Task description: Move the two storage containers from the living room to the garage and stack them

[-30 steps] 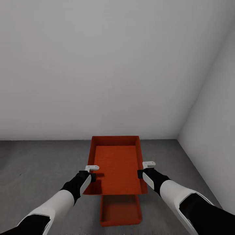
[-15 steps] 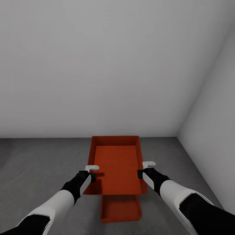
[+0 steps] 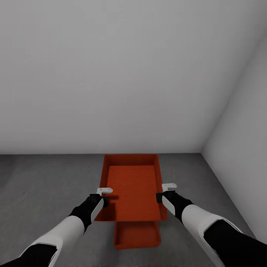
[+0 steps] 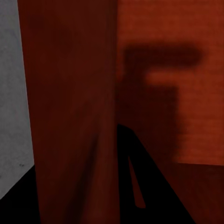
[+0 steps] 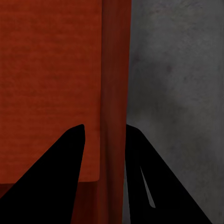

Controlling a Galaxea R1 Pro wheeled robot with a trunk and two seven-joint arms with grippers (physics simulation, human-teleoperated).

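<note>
Both arms are holding the upper storage container point(image 3: 131, 187) above the floor point(image 3: 44, 185) near the white walls' point(image 3: 111, 74) corner: left gripper point(image 3: 105, 195) and right gripper point(image 3: 165, 192) clamping its side walls. The second container point(image 3: 137, 235) is sitting on the floor just below.

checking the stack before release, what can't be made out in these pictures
- Lower container: head view, its far part hidden under the held container.
- Gap or contact between the two: head view, not readable.
- Left hand: left wrist view, one finger hidden behind the container wall.
- Right hand: right wrist view, finger bases cut by the picture edge.
</note>
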